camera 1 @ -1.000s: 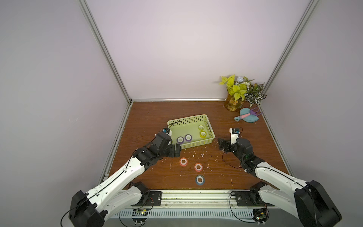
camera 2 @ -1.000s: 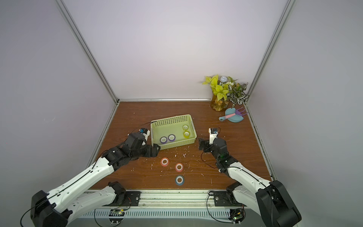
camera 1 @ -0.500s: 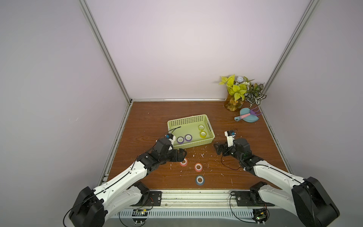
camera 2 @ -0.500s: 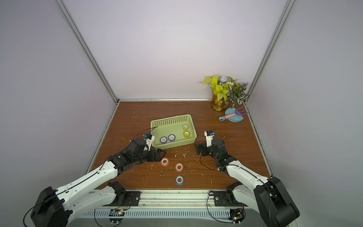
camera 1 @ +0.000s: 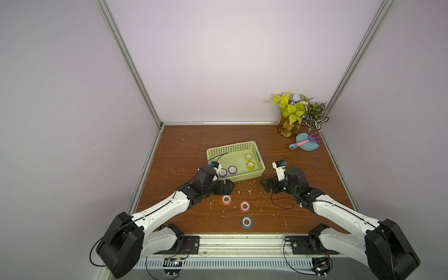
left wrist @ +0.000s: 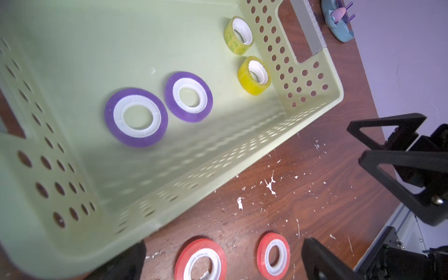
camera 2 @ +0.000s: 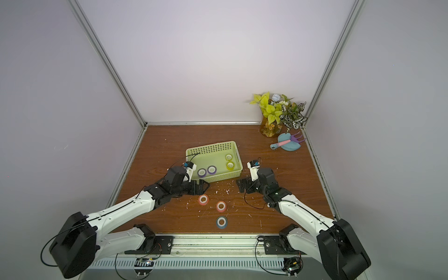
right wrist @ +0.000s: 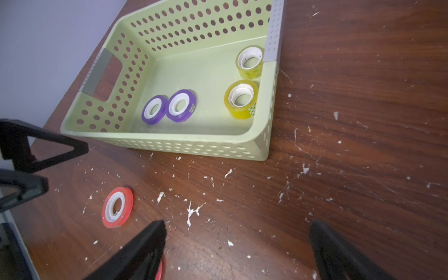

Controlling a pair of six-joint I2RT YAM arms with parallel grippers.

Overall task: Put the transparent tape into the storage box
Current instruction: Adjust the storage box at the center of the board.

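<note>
- the box (camera 1: 230,148) sits mid table (camera 1: 184,145); two purple rolls (camera 1: 228,171) and two yellow rolls (camera 1: 249,161) lie inside.
- two red rolls (camera 1: 226,199) and a blue roll (camera 1: 246,221) lie on the table, nearer than the box.
- left gripper (camera 1: 229,188): wide open, empty, just by a red roll.
- right gripper (camera 1: 264,186): wide open, empty, right of the red rolls.

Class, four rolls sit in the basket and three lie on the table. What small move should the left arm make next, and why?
Probably move the left gripper forward to the box's near side, to help straighten the box: it is open and empty, and the storage box sits askew just ahead.
</note>
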